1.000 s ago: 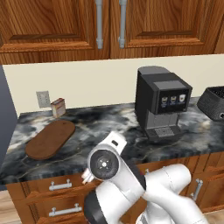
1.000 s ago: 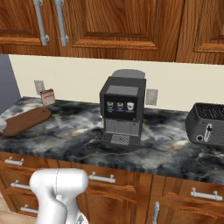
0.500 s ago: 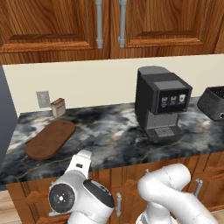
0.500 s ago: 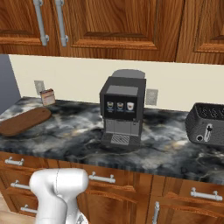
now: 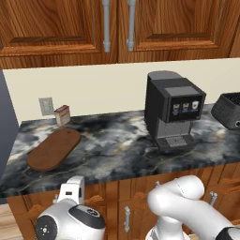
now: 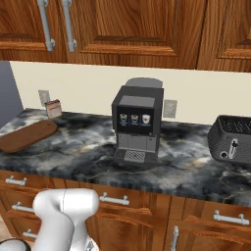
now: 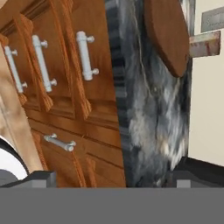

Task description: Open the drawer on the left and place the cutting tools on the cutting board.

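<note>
— What has moved since a second ago?

— My arm has swung down from counter height to the cabinet fronts, low at 7 o'clock in the left base view. My gripper point(image 7: 109, 181) stands spread wide, holding nothing.

— And the drawer?

— The wide reddish-brown wooden drawer point(image 7: 83, 61) with its silver bar handle point(image 7: 86, 54) is shut, at 11 o'clock in the hand view. The flat oblong dark-brown wooden cutting board point(image 5: 54, 149) lies on the marbled countertop point(image 5: 117, 145), at 9 o'clock.
</note>
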